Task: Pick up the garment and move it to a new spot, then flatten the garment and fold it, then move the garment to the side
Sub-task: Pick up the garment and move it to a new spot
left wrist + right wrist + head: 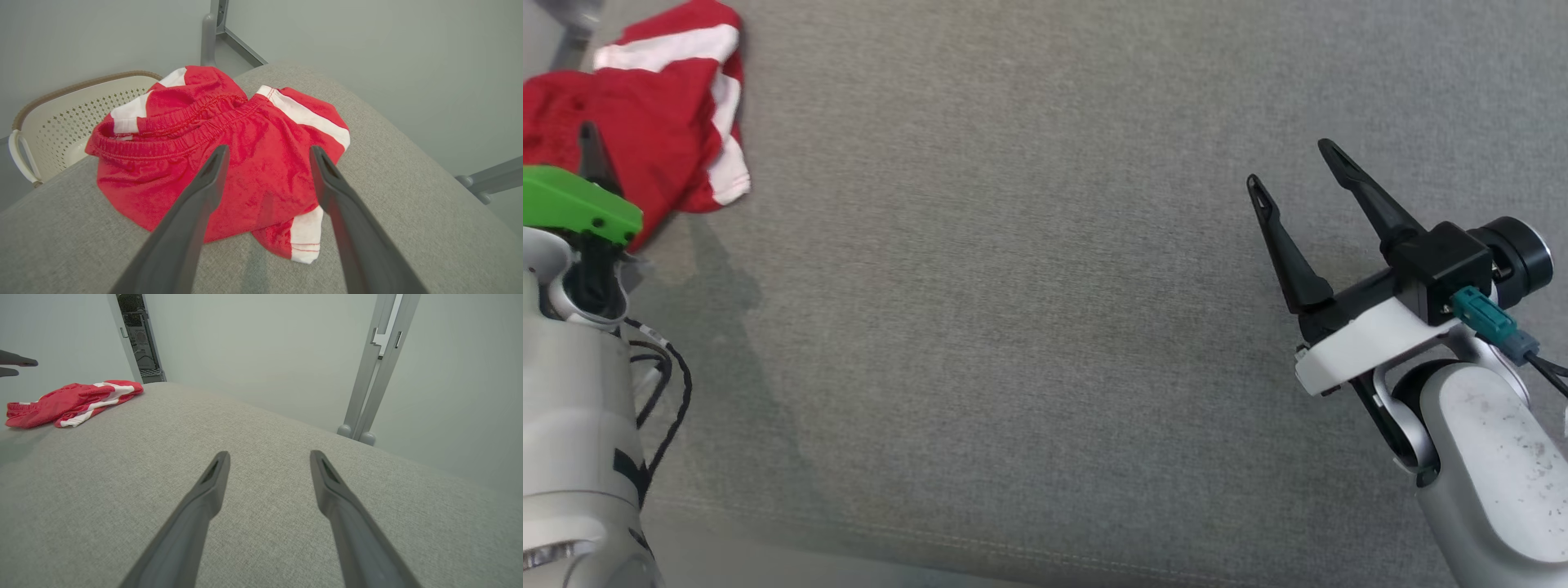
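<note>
The garment (662, 122) = red shorts w/ white side stripes, crumpled in a low heap at the far left corner of the grey fabric tabletop (1029, 327), well apart from the R hand (1290, 163). In the left wrist view the elastic waistband sits on the heap's far-left side, toward a white perforated basket (61, 122) beyond the tabletop edge. One white-striped leg end points back toward the L hand (267, 151); another lies off to the right. In the right wrist view the heap's long axis runs approx. left-right, waistband end left, striped end right.

L hand: fingers spread wide, nothing btw them, at the garment's near side & aimed at its middle. Can't tell if the tips touch the cloth.

R hand: also wide, holding nothing, over bare tabletop on the right side, fingers pointing away from the robot & tilted a bit left.
</note>
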{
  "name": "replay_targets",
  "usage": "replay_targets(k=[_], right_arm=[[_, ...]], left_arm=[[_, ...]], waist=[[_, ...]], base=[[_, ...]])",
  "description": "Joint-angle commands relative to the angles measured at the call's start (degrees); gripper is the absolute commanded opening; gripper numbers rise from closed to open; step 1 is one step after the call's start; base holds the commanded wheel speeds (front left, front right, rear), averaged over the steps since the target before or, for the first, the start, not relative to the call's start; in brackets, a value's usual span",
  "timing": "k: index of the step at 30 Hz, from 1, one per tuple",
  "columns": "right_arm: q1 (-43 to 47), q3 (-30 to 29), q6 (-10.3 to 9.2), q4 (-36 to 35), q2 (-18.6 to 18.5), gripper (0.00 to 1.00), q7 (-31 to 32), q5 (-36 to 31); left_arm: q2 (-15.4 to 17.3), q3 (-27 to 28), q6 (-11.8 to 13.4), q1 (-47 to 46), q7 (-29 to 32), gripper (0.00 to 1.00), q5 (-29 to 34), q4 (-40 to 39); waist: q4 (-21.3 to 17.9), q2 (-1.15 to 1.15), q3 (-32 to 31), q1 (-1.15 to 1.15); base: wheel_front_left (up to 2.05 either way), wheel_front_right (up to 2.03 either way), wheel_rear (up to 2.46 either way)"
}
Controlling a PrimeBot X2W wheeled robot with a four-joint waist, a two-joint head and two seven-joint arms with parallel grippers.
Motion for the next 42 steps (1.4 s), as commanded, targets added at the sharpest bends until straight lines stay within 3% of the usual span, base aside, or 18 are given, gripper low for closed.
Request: replay_targets(k=[1,8,12,14,15,23,26,32,37,42], right_arm=[[-1.01,0.29,-0.11,-0.84,-0.4,1.0,0.26,-0.29],[0.34,-0.21,-0.1,-4.27,-0.3,1.0,0.46,-1.01],[1.48,-0.99,-0.1,-4.79,-0.3,1.0,0.58,-1.01],[1.66,-1.26,-0.1,-4.79,-0.01,1.0,0.44,-1.02],[1.8,-1.35,-0.1,-4.67,0.14,1.0,0.43,-1.0],[2.28,-0.9,-0.1,-1.15,1.93,1.0,-1.77,0.04],[2.43,-0.34,-0.11,1.7,3.22,1.0,-3.64,1.0],[3.72,-0.29,-0.1,6.98,5.67,1.0,-6.64,2.27],[5.13,-0.75,-0.1,9.96,7.24,1.0,-8.21,2.91],[6.14,-1.23,-0.1,11.22,7.89,1.0,-8.92,3.13]], left_arm=[[0.79,0.45,0.51,-1.96,1.35,1.0,-1.03,0.77],[2.2,5.4,2.02,-6.4,9.0,1.0,-7.36,4.21],[2.79,5.39,3.59,-5.46,10.66,1.0,-7.29,5.68],[2.69,5.45,3.23,-4.78,11.51,1.0,-7.78,5.96],[2.84,5.14,2.95,-4.41,11.63,0.0,-7.49,5.85],[6.4,4.27,1.11,-4.13,13.31,0.0,-7.18,2.44],[9.3,3.57,0.94,-4.47,14.16,0.0,-6.09,-0.71],[10.62,-0.34,1.06,-5.77,16.98,0.0,-2.97,-9.92],[9.06,-4.32,-0.38,-5.17,21.56,0.0,-1.52,-19.74],[4.04,-9.46,-2.12,-1.63,25.67,0.0,-2.25,-31.56]], waist=[[-8.25,0.0,9.68,0.0],[-11.22,0.0,13.28,0.0],[-11.71,0.0,12.88,0.0],[-11.83,0.0,12.11,0.0],[-11.85,0.0,11.71,0.0],[-11.67,0.0,4.55,0.0],[-11.91,0.0,-0.08,0.0],[-12.02,0.0,-8.03,0.0],[-12.87,0.0,-12.79,0.0],[-14.38,0.0,-15.58,0.0]], base=[[0.0,0.0,0.0],[0.0,0.0,0.0],[0.0,0.0,0.0],[0.0,0.0,0.0],[0.0,0.0,0.0],[0.0,0.0,0.0],[0.0,0.0,0.0],[0.0,0.0,0.0],[0.0,0.0,0.0],[0.0,0.0,0.0]])
